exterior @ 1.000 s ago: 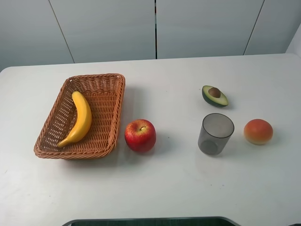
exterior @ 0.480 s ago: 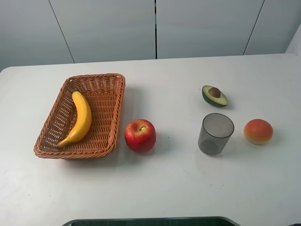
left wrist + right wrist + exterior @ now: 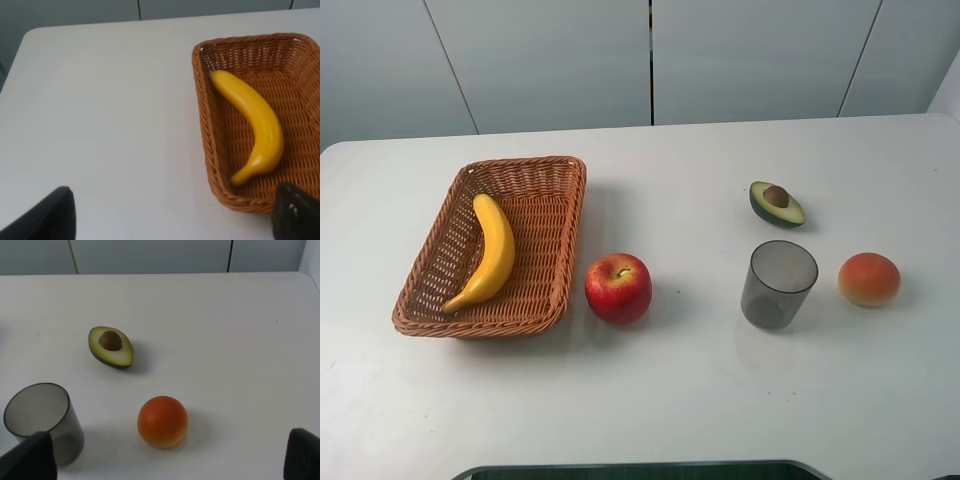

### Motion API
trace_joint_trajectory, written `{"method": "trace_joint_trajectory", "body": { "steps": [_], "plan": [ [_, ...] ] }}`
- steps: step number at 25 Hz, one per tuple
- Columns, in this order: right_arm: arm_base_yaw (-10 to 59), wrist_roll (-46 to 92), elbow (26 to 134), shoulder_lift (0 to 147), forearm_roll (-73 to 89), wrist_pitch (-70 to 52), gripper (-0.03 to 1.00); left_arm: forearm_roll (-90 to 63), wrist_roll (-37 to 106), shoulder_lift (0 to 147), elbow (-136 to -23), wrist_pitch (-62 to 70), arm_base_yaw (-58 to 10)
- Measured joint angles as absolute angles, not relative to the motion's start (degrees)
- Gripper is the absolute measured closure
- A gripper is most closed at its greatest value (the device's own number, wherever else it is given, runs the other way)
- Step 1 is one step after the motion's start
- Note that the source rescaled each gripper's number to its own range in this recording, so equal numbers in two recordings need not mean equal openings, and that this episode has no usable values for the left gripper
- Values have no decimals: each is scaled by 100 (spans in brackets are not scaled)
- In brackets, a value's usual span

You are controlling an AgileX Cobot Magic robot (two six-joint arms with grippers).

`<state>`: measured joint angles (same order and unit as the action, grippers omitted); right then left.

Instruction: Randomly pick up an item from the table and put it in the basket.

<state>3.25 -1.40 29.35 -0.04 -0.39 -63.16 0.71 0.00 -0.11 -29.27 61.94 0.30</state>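
Note:
The yellow banana (image 3: 491,253) lies inside the orange-brown wicker basket (image 3: 563,235) on the left of the white table (image 3: 680,390). Neither gripper shows in the exterior high view. In the left wrist view the banana (image 3: 255,122) lies in the basket (image 3: 206,135), and my left gripper (image 3: 172,212) is open and empty, back from the basket, its dark fingertips (image 3: 52,215) wide apart at the frame's corners. My right gripper (image 3: 170,455) is open and empty over the table's right side.
A red apple (image 3: 618,288) sits just right of the basket. A halved avocado (image 3: 776,203), a grey translucent cup (image 3: 778,284) and an orange-red fruit (image 3: 869,279) stand on the right; the right wrist view shows all three.

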Motion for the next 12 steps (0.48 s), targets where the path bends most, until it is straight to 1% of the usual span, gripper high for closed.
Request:
{"method": "trace_joint_trajectory", "body": {
  "steps": [12],
  "plan": [
    [325, -140, 2935, -4, -39, -6316, -3, 71, 0, -11, -2927, 6194, 30]
  ]
}}
